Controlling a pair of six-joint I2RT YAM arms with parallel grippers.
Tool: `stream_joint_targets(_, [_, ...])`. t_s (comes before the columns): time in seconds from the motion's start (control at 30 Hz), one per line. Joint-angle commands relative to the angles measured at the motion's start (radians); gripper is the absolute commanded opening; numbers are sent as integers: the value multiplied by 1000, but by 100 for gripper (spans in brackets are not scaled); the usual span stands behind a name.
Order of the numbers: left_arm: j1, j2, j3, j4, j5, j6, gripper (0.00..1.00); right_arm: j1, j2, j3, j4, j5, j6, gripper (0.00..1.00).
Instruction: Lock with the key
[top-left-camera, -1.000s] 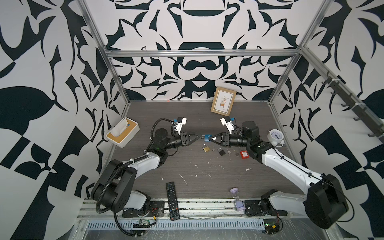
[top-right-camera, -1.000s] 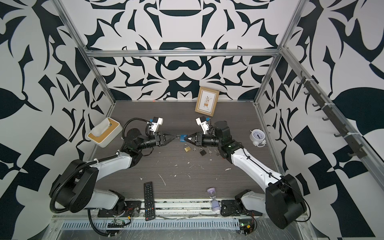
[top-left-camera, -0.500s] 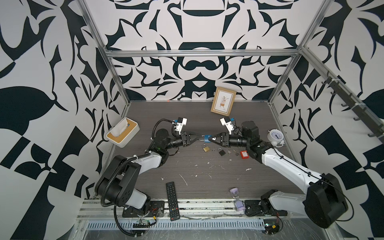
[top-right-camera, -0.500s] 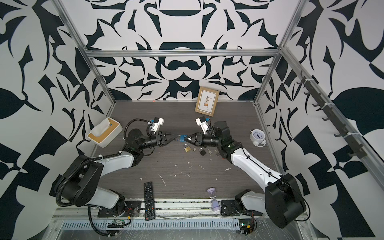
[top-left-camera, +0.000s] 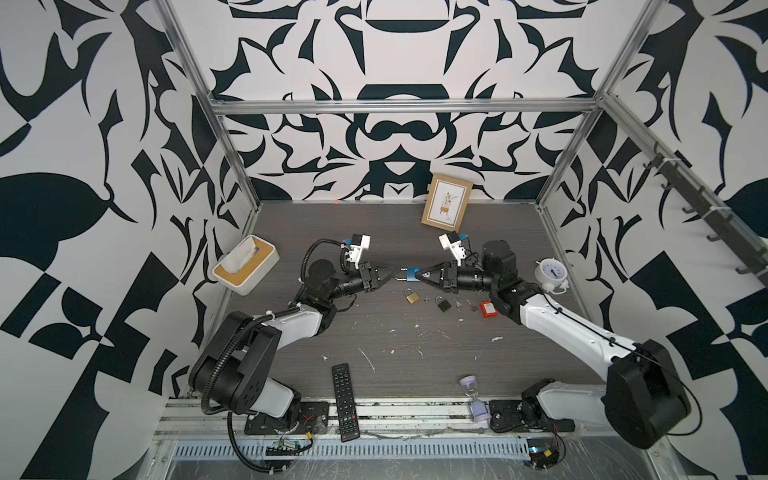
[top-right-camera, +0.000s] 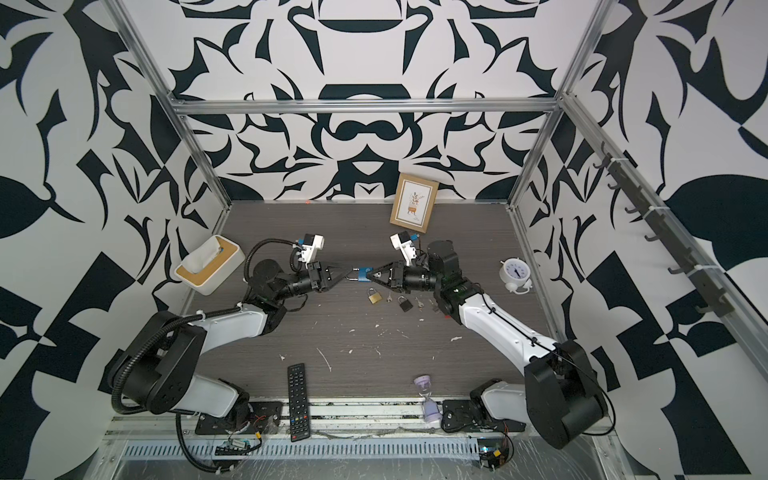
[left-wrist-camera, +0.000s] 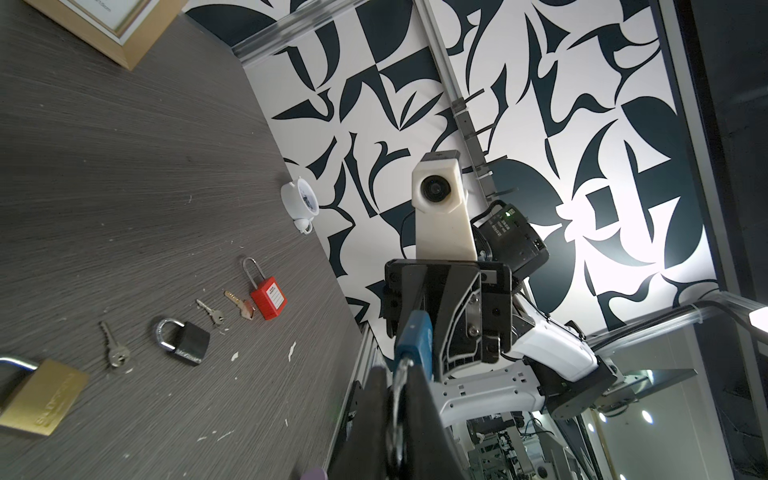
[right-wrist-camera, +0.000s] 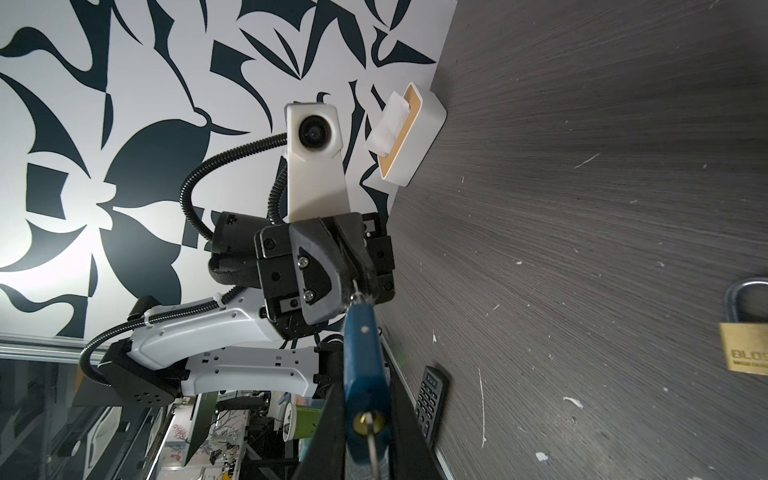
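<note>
Blue padlock (top-left-camera: 412, 273) is clear of the table (top-left-camera: 374, 232), mid-span between the arms. Right gripper (top-left-camera: 419, 275) clenched on its body; left gripper (top-left-camera: 392, 276) clamped on the shackle (left-wrist-camera: 398, 376). Long axis level, claw to claw, shackle end toward left arm. Brass keyhole (right-wrist-camera: 367, 420) faces the right wrist; thin metal protrudes, possibly a key
</note>
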Motion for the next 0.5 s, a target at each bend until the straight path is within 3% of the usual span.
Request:
stream_joint_targets(0.0, [-13, -13, -5, 24, 26, 14, 0, 11, -8, 14, 123, -24, 33, 0])
stream_joint_targets(0.3, [-22, -8, 9, 71, 40, -14, 0, 24, 17, 20, 128, -21, 25, 0])
stream_joint_targets(0.47, [-30, -5, 7, 59, 35, 2, 0, 43, 43, 17, 209, -35, 83, 0])
